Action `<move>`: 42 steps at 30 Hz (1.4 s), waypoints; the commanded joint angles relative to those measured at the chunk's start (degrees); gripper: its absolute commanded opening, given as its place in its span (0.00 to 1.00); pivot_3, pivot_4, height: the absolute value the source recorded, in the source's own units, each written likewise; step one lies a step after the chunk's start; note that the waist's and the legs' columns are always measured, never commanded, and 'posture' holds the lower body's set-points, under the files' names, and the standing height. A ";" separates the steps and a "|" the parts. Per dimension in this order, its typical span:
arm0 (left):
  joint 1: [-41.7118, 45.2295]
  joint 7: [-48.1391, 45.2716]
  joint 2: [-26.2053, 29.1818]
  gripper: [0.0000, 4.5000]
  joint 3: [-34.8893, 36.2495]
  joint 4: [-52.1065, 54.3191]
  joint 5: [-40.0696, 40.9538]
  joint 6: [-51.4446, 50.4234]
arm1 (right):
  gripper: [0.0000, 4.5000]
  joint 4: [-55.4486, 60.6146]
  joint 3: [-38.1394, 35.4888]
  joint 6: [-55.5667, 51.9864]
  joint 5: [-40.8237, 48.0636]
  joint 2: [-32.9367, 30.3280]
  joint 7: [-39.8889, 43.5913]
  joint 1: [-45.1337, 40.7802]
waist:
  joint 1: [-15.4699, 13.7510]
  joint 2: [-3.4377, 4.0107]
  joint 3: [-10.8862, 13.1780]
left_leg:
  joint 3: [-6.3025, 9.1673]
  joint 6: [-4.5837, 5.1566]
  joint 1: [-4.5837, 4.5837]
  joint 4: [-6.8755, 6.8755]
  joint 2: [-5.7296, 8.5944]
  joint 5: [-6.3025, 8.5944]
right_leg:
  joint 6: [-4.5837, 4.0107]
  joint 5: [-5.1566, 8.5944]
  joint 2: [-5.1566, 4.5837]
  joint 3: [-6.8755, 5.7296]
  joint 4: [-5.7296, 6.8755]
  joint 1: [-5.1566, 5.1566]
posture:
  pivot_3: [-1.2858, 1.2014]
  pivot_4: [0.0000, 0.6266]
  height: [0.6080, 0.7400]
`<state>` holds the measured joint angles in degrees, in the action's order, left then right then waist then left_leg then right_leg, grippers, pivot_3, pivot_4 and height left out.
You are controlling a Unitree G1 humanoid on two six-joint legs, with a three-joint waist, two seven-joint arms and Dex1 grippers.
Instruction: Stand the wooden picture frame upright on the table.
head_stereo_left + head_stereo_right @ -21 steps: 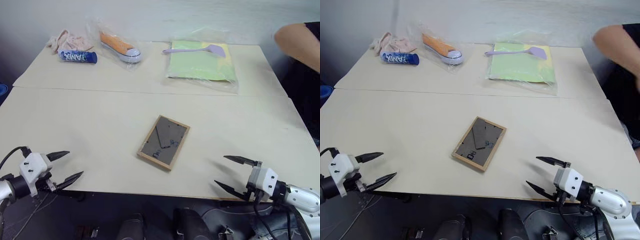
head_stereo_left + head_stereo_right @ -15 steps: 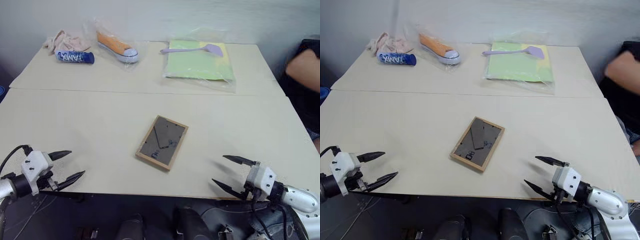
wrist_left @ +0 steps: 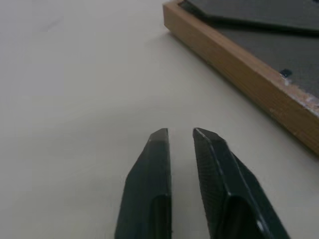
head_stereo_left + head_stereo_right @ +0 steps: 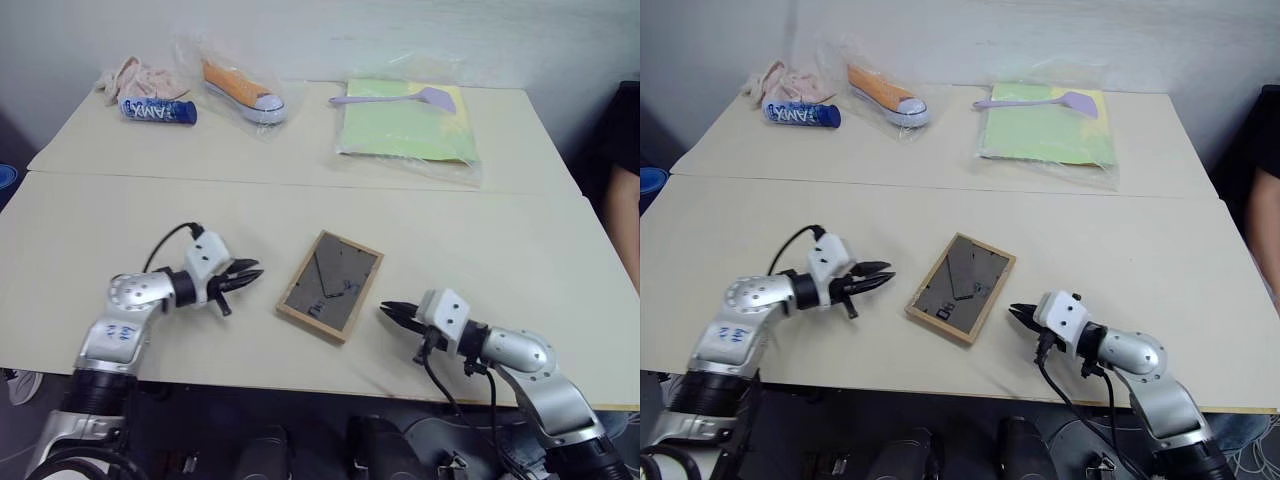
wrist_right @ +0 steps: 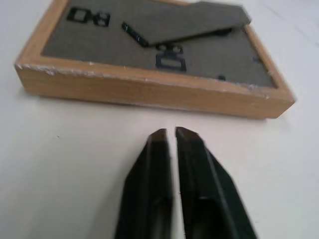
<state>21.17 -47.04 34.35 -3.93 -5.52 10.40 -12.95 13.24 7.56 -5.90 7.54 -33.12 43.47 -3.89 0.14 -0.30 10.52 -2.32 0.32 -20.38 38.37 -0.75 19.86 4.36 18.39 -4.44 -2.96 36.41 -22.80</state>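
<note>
- Wooden picture frame (image 4: 330,285) lies flat, face down, on the near half of the table (image 4: 520,250), just this side of the seam. Dark grey back faces up; fold-out stand is folded flat against it. Frame sits askew to the table edge.
- Left gripper (image 4: 250,277): fingers drawn nearly together, only a narrow slit between the tips in the left wrist view, nothing held. Tips point toward the frame's left long side, near it but apart, low over the tabletop.
- Right gripper (image 4: 392,313): fingers closed almost tip to tip, nothing between them. Tips point at the frame's near right side, close to the light-wood edge, with a strip of bare table between in the right wrist view.
- The two grippers flank the frame, one on each side.
- Far half of the table, left to right: pinkish cloth (image 4: 135,78), blue tube (image 4: 158,111) lying on its side just beside the cloth, orange sneaker (image 4: 243,91) in a clear bag, green-yellow flat packet (image 4: 405,128) with a lilac spatula (image 4: 395,98) on its far edge.
- A person's arm (image 4: 627,215) at the right edge of the scene.
</note>
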 commanded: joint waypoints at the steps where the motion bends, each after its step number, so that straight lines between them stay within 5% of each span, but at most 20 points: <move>1: 1.59 -1.06 -1.54 0.11 -2.96 -1.22 -2.33 3.52 | 0.00 1.20 1.38 -1.16 -0.98 1.29 -0.81 -1.79 | -0.05 0.00 0.00 | 0.02 0.00 -0.01 0.10 -0.02 0.00 | 0.00 0.00 0.00 -0.01 0.06 0.00 | 0.52 0.24 1.00; 10: -3.04 -2.56 -2.62 0.11 -4.89 5.54 -1.30 0.73 | 0.00 -0.09 1.45 -2.50 -1.32 2.05 -0.76 -5.43 | 0.08 0.00 0.00 | 0.06 -0.01 0.01 0.28 -0.03 0.01 | 0.00 0.00 -0.03 0.05 0.12 0.02 | 0.52 0.24 1.00; 21: -9.62 -4.29 1.40 0.11 3.96 10.40 7.68 -9.20 | 0.00 -2.72 -0.53 0.10 -1.13 -0.35 2.47 -6.05 | 0.23 0.00 -0.01 | 0.10 0.00 0.02 0.28 -0.05 0.02 | -0.01 0.01 -0.05 0.04 0.10 0.03 | 0.52 0.24 1.00; 28: -3.54 -7.10 9.58 0.48 8.48 12.11 29.41 -54.15 | 0.00 5.12 -0.47 -5.11 0.87 -5.57 6.75 -0.39 | 0.15 0.00 -0.01 | 0.20 0.03 0.04 0.26 -0.08 0.05 | -0.02 0.01 -0.06 0.02 0.13 0.11 | 0.52 0.24 1.00; 35: 13.66 1.70 1.77 0.93 7.67 1.25 31.25 -77.32 | 0.00 5.83 1.47 -6.72 -0.61 -4.27 5.08 -0.90 | -0.09 -0.06 -0.03 | 0.28 0.09 -0.10 0.58 0.02 0.11 | 0.02 0.01 -0.02 0.01 0.28 0.13 | 0.52 0.24 1.00; 42: 18.97 5.55 -3.02 0.93 1.87 -4.13 33.39 -79.55 | 0.00 4.79 3.27 -6.58 -2.46 -3.80 4.96 -3.29 | -0.06 -0.07 -0.03 | 0.23 0.04 -0.06 0.63 0.02 0.12 | 0.05 0.03 0.01 0.07 0.35 0.09 | 0.52 0.24 1.00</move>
<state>40.28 -42.54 32.05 0.41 -8.13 41.96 -91.36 17.18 10.95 -12.89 5.13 -37.39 48.70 -6.74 0.08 -0.36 10.49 -2.08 0.36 -20.44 39.01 -0.72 19.98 4.41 18.41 -4.45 -2.88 36.77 -22.70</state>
